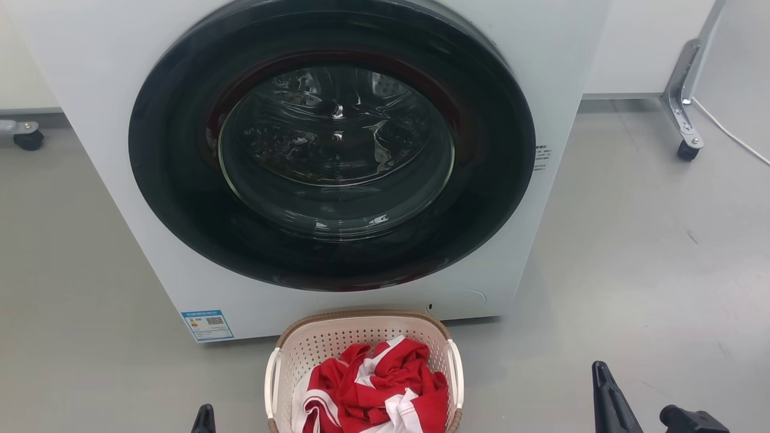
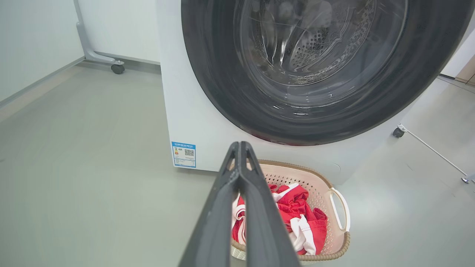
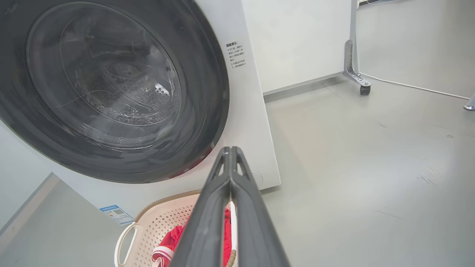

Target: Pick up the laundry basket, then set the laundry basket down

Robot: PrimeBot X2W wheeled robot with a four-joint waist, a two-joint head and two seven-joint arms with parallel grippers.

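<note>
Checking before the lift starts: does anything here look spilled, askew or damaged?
Nothing stands out. The laundry basket sits upright on the floor before the washing machine, red-and-white clothes inside, none visibly spilled.

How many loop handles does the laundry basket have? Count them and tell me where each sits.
2: left handle and right handle, on opposite sides of the laundry basket.

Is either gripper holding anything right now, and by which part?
Nothing is held. The left gripper and right gripper are both shut empty, apart from the laundry basket.
</note>
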